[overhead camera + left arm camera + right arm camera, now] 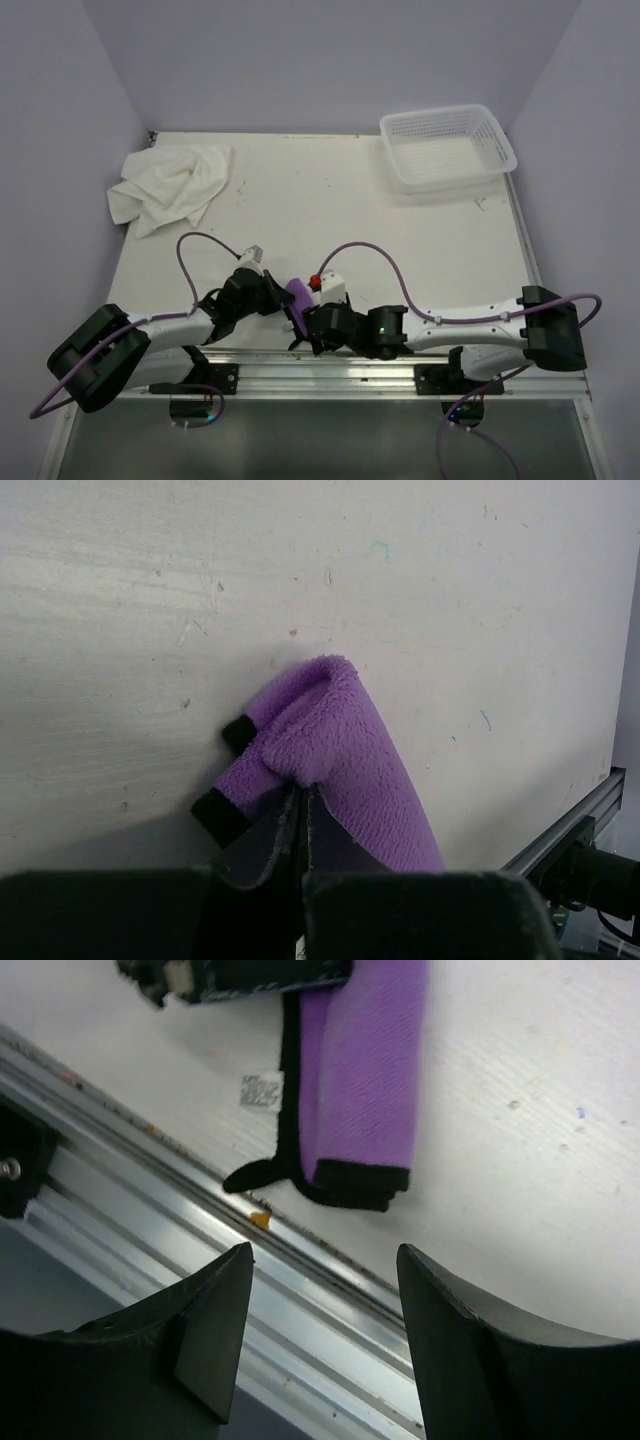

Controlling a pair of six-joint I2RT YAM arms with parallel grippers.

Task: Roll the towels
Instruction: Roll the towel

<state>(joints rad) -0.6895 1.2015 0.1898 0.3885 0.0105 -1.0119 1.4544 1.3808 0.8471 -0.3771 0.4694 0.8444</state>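
At the near edge of the table the left gripper is clenched on the folded purple towel, I'd guess to pin it, while the right gripper hangs agape beside it; the white towel lies crumpled at the far-left corner.

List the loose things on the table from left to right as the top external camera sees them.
white towel → purple towel → basket
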